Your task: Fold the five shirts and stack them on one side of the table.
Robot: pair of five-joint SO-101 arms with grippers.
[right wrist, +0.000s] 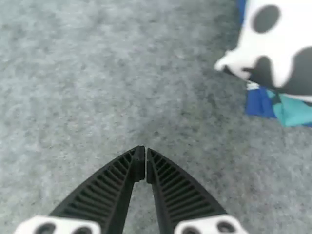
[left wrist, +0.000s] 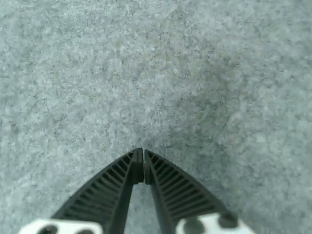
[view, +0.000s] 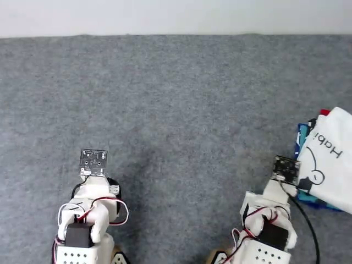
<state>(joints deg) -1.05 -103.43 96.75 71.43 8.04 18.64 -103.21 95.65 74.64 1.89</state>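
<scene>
Left gripper [left wrist: 144, 156] and right gripper [right wrist: 145, 153] both pressed together on nothing, still moving over the gray table [view: 181, 99], with the folded shirts [view: 330, 165] stacked at the 4 o'clock edge, near the right gripper.

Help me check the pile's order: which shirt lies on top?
The white shirt with black print lies on top; the blue shirt, teal shirt and red shirt only peek out from under its edges.
</scene>
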